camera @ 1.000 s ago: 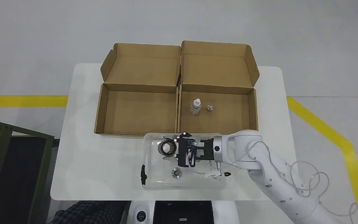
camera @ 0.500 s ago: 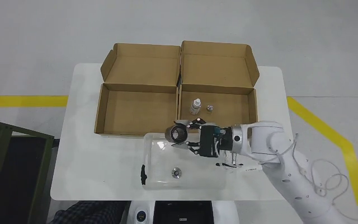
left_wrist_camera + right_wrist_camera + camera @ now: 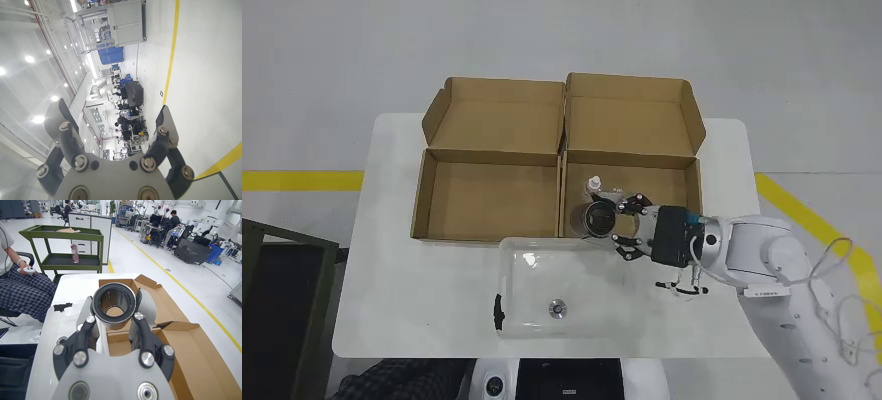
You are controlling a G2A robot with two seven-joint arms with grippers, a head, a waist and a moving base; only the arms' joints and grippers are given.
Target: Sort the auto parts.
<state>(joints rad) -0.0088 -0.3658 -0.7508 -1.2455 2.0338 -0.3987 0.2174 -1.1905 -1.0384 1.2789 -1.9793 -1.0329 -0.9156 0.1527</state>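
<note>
Since 1.0 s ago: right gripper (image 3: 602,220) has carried the silver cylindrical linear bearing with a black end ring (image 3: 592,218) out of the clear plastic tray (image 3: 517,262) toward 1 o'clock. It now hangs at the 6 o'clock wall of the right-hand brown cardboard box (image 3: 674,200), near that box's 7 o'clock corner. Jaws clamped on the bearing's sides, bore facing up and back toward the wrist camera. Left gripper (image 3: 113,115): jaws wide apart, nothing between them, aimed off into the room.

Progress, judged: early to middle. Small white bottle (image 3: 591,186) already lies in the right-hand box, at 12 o'clock of the bearing. Bearing not yet released. Left to sort: small round metal part (image 3: 557,308) mid-tray. Left-hand brown cardboard box (image 3: 487,200): no part seen in it.

Hard to make out: the gripper covers the box floor beneath it. Whether the bearing is above the wall or just past it, I cannot tell.
</note>
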